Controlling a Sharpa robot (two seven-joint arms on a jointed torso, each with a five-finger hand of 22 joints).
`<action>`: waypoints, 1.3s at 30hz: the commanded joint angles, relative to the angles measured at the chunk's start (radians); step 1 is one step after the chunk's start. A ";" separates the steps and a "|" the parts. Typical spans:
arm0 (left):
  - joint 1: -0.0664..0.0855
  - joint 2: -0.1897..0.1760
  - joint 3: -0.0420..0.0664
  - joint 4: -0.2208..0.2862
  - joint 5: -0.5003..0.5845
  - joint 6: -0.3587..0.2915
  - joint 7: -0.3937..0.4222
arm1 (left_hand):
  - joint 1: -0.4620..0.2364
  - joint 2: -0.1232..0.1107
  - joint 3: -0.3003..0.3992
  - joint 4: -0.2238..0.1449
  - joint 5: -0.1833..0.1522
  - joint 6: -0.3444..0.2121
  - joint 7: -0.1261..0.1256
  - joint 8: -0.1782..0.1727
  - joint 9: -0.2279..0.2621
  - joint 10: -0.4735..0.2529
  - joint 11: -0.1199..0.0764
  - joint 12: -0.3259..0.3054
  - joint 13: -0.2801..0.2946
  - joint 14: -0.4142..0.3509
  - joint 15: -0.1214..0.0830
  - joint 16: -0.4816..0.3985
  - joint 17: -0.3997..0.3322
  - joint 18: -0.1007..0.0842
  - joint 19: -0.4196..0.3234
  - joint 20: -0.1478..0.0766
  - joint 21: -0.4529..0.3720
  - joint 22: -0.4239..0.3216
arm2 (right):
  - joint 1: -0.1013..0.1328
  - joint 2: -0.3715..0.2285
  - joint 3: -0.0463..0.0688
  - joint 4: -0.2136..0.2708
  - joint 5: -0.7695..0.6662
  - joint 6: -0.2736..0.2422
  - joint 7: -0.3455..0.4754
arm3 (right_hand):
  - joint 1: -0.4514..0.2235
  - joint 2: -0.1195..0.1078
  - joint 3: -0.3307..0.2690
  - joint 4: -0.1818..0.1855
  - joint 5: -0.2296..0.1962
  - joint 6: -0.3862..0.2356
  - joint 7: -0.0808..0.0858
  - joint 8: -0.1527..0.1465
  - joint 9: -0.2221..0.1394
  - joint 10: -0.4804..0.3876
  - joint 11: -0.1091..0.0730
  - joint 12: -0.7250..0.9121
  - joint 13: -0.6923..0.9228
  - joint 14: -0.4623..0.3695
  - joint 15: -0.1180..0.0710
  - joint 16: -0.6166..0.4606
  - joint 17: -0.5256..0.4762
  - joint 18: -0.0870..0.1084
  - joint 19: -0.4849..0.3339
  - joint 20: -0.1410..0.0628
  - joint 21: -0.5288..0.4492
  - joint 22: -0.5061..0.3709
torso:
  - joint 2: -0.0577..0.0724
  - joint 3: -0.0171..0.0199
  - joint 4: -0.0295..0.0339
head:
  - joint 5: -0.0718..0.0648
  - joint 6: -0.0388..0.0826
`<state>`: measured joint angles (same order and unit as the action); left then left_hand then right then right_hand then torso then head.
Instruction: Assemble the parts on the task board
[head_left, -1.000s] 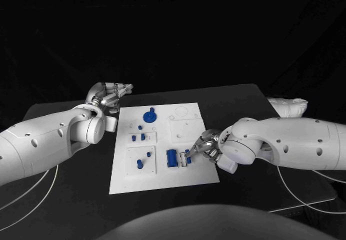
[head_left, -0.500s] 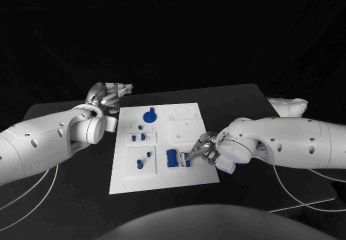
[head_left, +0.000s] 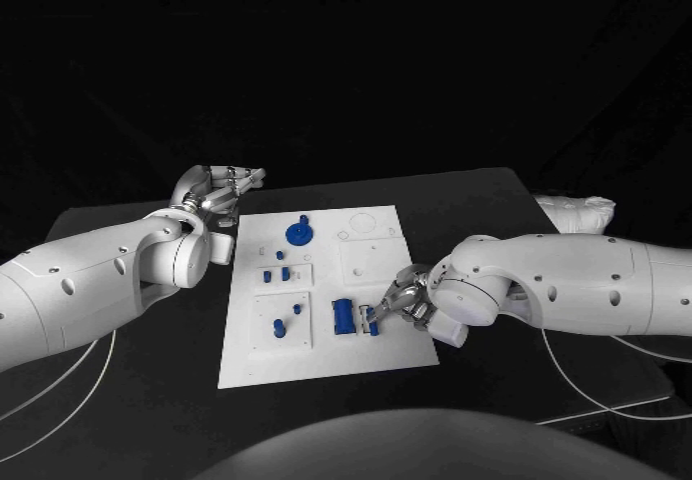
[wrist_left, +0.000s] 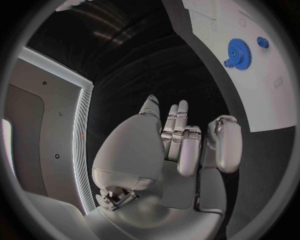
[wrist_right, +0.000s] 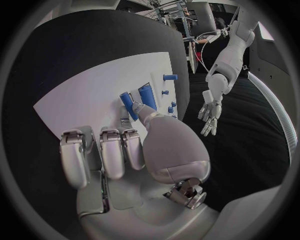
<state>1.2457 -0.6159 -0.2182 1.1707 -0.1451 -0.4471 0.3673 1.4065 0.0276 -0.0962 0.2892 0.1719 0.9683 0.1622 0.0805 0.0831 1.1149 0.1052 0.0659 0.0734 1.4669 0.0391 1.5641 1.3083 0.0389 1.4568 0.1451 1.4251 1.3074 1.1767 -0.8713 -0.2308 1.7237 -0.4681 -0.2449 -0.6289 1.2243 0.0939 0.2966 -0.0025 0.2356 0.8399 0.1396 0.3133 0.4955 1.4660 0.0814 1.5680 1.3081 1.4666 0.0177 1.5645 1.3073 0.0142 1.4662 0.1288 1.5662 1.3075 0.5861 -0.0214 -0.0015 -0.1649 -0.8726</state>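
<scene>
Blue cylinder (head_left: 343, 316) lying lengthwise along task board (head_left: 326, 362)

Empty left hand (wrist_left: 181, 150) beside task board (wrist_left: 262, 95) bearing blue gear (wrist_left: 238, 51).

The right hand (head_left: 405, 298) sits low over the near right part of the task board (head_left: 326, 372), its fingers down among the blue parts (head_left: 343, 316) lying there, so that corner is crowded. Small upright blue pegs (head_left: 283, 320) stand in the near left block, and a blue gear (head_left: 299, 236) lies flat at the far left. The board's far right quarter and its near edge are bare white surface. The left hand (head_left: 219, 187) hangs off the board's far left corner, above the black table (head_left: 462, 200), well apart from the parts.
</scene>
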 joint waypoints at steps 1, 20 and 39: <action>0.001 0.002 0.001 0.002 -0.004 0.014 0.004 | -0.003 0.009 -0.006 0.002 0.004 -0.003 -0.001 0.004 0.001 -0.005 0.002 0.003 0.001 0.097 0.003 0.000 0.250 -0.002 -0.001 0.003 -0.007 0.215 | -0.001 0.007 0.000 -0.003 0.002 0.022 -0.006 | -0.002 -0.010 0.000 0.006 -0.005 0.002 0.006 -0.007 -0.002 0.105 -0.006 0.003 0.263 0.104 -0.005 0.006 0.263 -0.014 0.105 -0.007 0.005 0.263 | 0.000 0.0002 -0.0002 | 0.000 0.000; 0.001 0.003 0.001 0.002 -0.004 0.015 0.003 | 0.000 0.010 -0.008 0.002 0.006 -0.004 -0.001 0.004 0.002 -0.005 0.002 0.003 0.001 0.097 0.003 -0.001 0.249 -0.002 0.000 0.003 -0.006 0.216 | -0.001 0.020 0.000 -0.012 0.002 0.006 -0.002 | 0.001 -0.008 -0.005 0.011 -0.012 -0.031 0.022 -0.039 -0.016 0.105 0.007 0.003 0.263 0.104 0.005 0.006 0.263 -0.014 0.105 -0.001 0.005 0.263 | 0.000 0.0001 -0.0003 | 0.002 0.000; 0.001 0.004 0.001 0.001 -0.004 0.017 0.000 | 0.000 0.010 -0.008 0.002 0.006 -0.004 -0.001 0.004 0.002 -0.005 0.002 0.003 0.001 0.097 0.003 -0.001 0.249 -0.002 0.000 0.003 -0.006 0.216 | -0.001 0.019 0.000 -0.006 0.004 0.002 -0.001 | -0.029 -0.033 -0.042 0.031 -0.070 -0.036 0.031 -0.047 -0.021 0.105 0.017 0.003 0.263 0.104 0.015 0.006 0.263 -0.014 0.105 0.010 0.005 0.263 | 0.000 -0.0002 -0.0003 | 0.002 0.000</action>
<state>1.2457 -0.6141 -0.2182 1.1707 -0.1455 -0.4458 0.3635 1.4064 0.0275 -0.0992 0.2923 0.1719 0.9683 0.1622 0.0805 0.0830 1.1149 0.1053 0.0659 0.0733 1.4669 0.0391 1.5641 1.3083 0.0390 1.4568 0.1451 1.4251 1.3074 1.1776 -0.8555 -0.2302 1.7135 -0.4677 -0.2493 -0.6377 1.1959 0.0659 0.2589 0.0290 0.1697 0.8095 0.1667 0.2705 0.4781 1.4661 0.0890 1.5680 1.3076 1.4665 0.0252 1.5645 1.3079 0.0142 1.4661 0.1288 1.5662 1.3073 0.5861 -0.0211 -0.0020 -0.1621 -0.8726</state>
